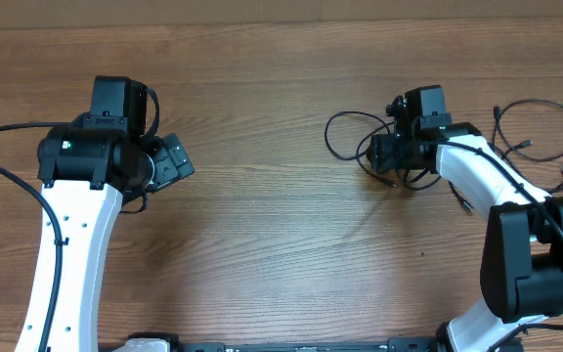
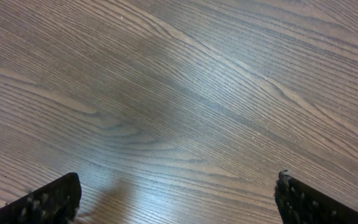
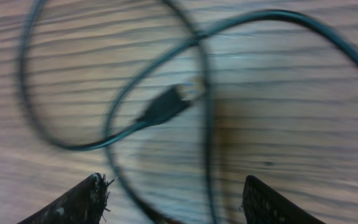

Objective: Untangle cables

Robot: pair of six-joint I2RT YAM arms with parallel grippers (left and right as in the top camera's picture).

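Cables [image 3: 199,38] loop at the overhead frame's right, under your right gripper [image 3: 173,182], spread wide, clasping nothing. Plug [image 3: 166,106]: long axis diagonal, tip toward wrist frame's upper right. Left gripper [image 2: 178,180]: spread, empty.

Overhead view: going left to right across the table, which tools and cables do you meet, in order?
Left tool, open over bare wood → cable loop → right tool, open above that tangle → loose cables near the right edge.
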